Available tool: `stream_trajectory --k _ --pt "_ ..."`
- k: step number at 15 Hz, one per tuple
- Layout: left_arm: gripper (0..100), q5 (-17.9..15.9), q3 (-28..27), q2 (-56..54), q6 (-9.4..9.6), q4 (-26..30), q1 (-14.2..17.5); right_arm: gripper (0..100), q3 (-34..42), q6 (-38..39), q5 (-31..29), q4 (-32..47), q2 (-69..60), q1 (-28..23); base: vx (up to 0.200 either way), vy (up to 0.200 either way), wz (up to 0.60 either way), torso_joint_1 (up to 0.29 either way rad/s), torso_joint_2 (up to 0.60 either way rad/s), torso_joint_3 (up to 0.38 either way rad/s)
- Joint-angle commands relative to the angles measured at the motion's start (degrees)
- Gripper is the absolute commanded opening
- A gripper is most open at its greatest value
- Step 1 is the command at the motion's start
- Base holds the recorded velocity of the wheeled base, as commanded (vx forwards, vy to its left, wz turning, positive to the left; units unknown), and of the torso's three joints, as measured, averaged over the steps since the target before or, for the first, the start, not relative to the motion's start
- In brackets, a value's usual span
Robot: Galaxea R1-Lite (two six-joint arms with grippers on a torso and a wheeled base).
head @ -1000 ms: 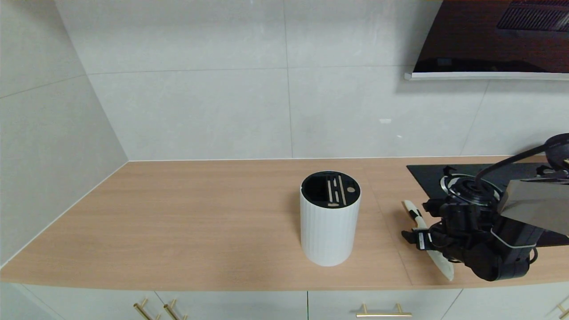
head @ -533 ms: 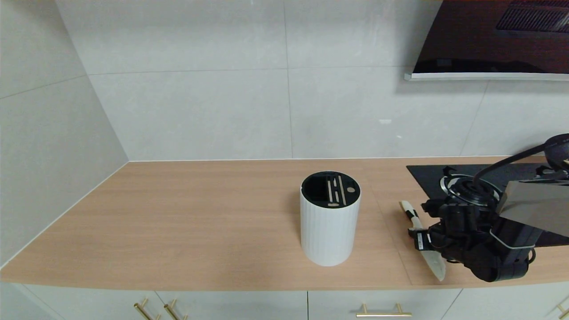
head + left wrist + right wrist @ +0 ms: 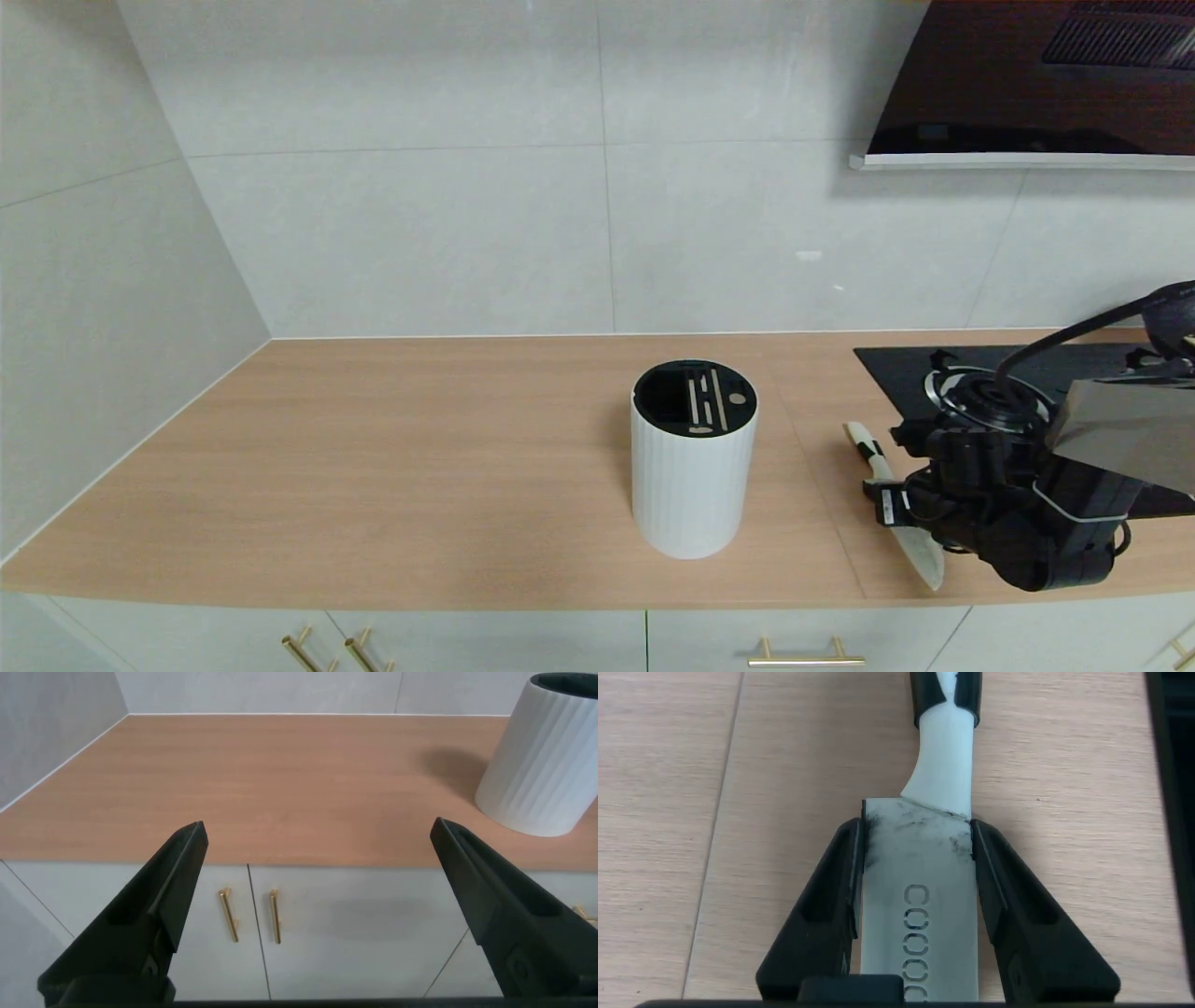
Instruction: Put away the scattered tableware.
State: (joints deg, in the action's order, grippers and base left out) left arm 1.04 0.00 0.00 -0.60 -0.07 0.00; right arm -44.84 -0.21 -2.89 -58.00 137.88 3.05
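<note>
A white knife (image 3: 866, 446) with a black-banded handle lies at an angle on the wooden counter (image 3: 420, 448), right of the white ribbed cylindrical holder (image 3: 693, 476). My right gripper (image 3: 898, 502) is shut on its blade. In the right wrist view the two black fingers (image 3: 842, 905) press both sides of the scuffed white blade (image 3: 920, 859), and the handle (image 3: 948, 691) points away. My left gripper (image 3: 318, 905) hangs open in front of the counter's front edge, with the holder (image 3: 542, 756) off to one side of it.
A black hob (image 3: 896, 369) with a burner lies just behind my right arm, and a range hood (image 3: 1027, 84) hangs above it. Tiled walls close the back and left. Cabinet doors with brass handles (image 3: 250, 917) sit below the counter. Bare wood spreads left of the holder.
The right gripper's fingers have drawn in onto the knife blade. The knife shifted slightly left, then back a little. The holder has not moved.
</note>
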Motion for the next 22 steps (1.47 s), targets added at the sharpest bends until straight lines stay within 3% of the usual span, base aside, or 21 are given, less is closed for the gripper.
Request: stream_trajectory --k 1,7,9,10,11,13,15,17,18,19,20,22 --pt "100 0.11 0.00 0.00 -0.02 -0.01 0.00 0 1.07 1.35 0.16 -0.44 -4.19 0.03 0.000 0.000 0.00 0.000 0.00 0.000" --pt "100 -0.16 0.00 0.00 0.60 -0.10 0.00 0 5.90 1.35 0.16 3.69 -28.19 4.60 0.000 0.000 0.00 0.000 0.00 0.000" --pt "100 -2.71 -2.46 0.88 2.79 0.25 -0.09 0 4.67 1.35 0.08 8.70 -35.48 6.53 0.000 0.000 0.00 0.000 0.00 0.000" --pt "100 -8.42 -11.78 6.68 3.15 2.97 -0.09 0 0.98 1.35 -0.01 12.83 -40.58 8.47 0.000 0.000 0.00 0.000 0.00 0.000" --pt "100 -11.58 -19.25 13.71 3.15 5.35 -0.09 0 -2.36 1.35 -0.19 17.49 -43.74 10.75 0.000 0.000 0.00 0.000 0.00 0.000" --pt "100 -17.12 -29.09 28.48 3.50 5.61 -0.09 0 -7.02 1.44 -0.36 24.78 -47.79 14.79 0.000 0.000 0.00 0.000 0.00 0.000" --pt "100 -21.51 -36.39 39.38 3.15 5.61 -0.09 0 -9.04 1.44 -0.45 26.89 -49.11 18.31 0.000 0.000 0.00 0.000 0.00 0.000" --pt "100 -23.98 -44.03 50.45 -0.28 5.52 -3.87 0 -11.85 1.44 -1.51 28.30 -49.19 22.26 0.000 0.000 0.00 0.000 0.00 0.000" --pt "100 -24.06 -46.67 54.05 -4.85 4.91 -9.32 0 -12.29 1.44 -2.03 30.58 -49.02 24.29 0.000 0.000 0.00 0.000 0.00 0.000" --pt "100 -24.24 -47.11 55.99 -8.02 2.97 -12.74 0 -12.38 1.44 -2.03 31.28 -49.02 25.43 0.000 0.000 0.00 0.000 0.00 0.000" --pt "100 -24.59 -47.02 59.50 -10.83 -1.86 -16.26 0 -13.26 1.44 -1.68 31.37 -48.58 26.66 0.000 0.000 0.00 0.000 0.00 0.000" --pt "100 -24.59 -46.93 66.80 -13.99 -11.53 -20.30 0 -14.05 1.44 -2.56 31.46 -45.85 30.35 0.000 0.000 0.00 0.000 0.00 0.000"
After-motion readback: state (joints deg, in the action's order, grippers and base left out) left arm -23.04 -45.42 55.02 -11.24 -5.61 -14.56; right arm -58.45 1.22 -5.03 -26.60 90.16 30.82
